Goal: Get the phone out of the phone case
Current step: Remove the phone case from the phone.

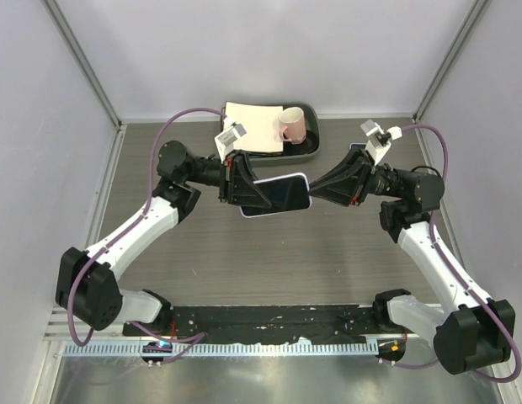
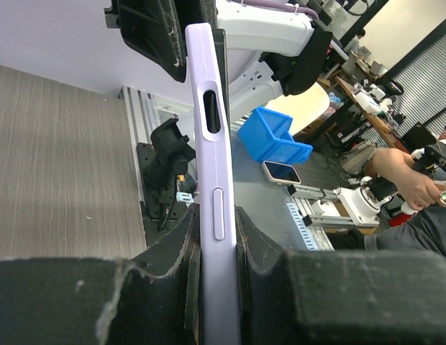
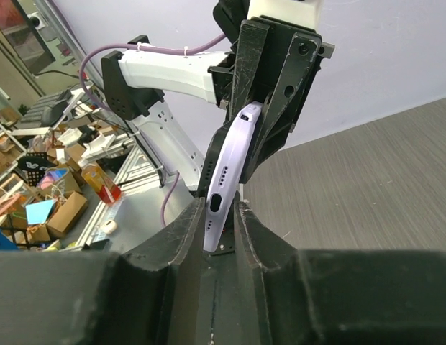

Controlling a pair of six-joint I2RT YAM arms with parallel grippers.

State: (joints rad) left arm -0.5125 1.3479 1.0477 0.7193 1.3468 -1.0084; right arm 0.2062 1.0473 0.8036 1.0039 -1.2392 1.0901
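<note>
Showing phone (image 1: 282,192) screen only overhead, wrist views catching case (image 2: 217,287) edge-on

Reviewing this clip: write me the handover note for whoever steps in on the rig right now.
Left end effector: shut on one end of the phone.
Right end effector: closing at the opposite end.
Things: the phone is held in the air above the table, between the two arms, with the lilac case on it.
Done: phone off the table and gripped at one end.
Left: work the case off and get the phone out; no gap between the two shows yet.
</note>
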